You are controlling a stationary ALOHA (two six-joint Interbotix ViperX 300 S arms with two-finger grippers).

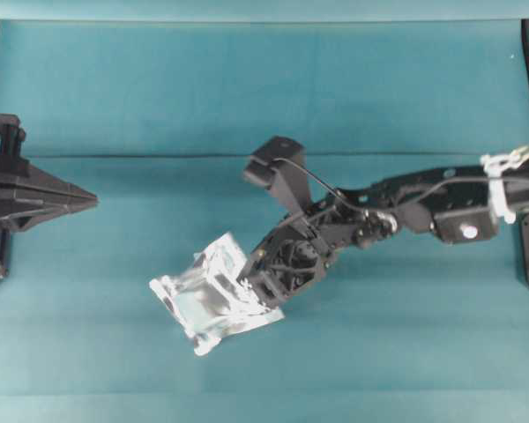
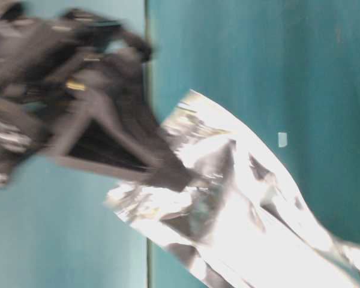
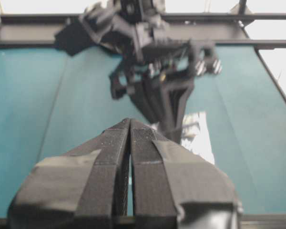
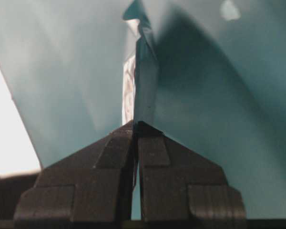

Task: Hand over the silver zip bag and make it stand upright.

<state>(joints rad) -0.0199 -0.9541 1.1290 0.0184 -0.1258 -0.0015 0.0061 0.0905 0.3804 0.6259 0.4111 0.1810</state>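
The right end effector (image 1: 263,295) clenched the crinkled silver foil zip bag (image 1: 213,293) over the teal cloth-covered counter (image 1: 247,88); left end effector (image 1: 86,201), well apart from the bag, sat clenched empty

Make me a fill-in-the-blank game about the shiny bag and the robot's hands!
1. The right hand is pinching the ___ bag.
2. The left hand is shut and holds ___.
3. The cloth under everything is colored ___.
4. In the overhead view, the bag is nearer to the ___ hand.

Missing words: silver; nothing; teal; right
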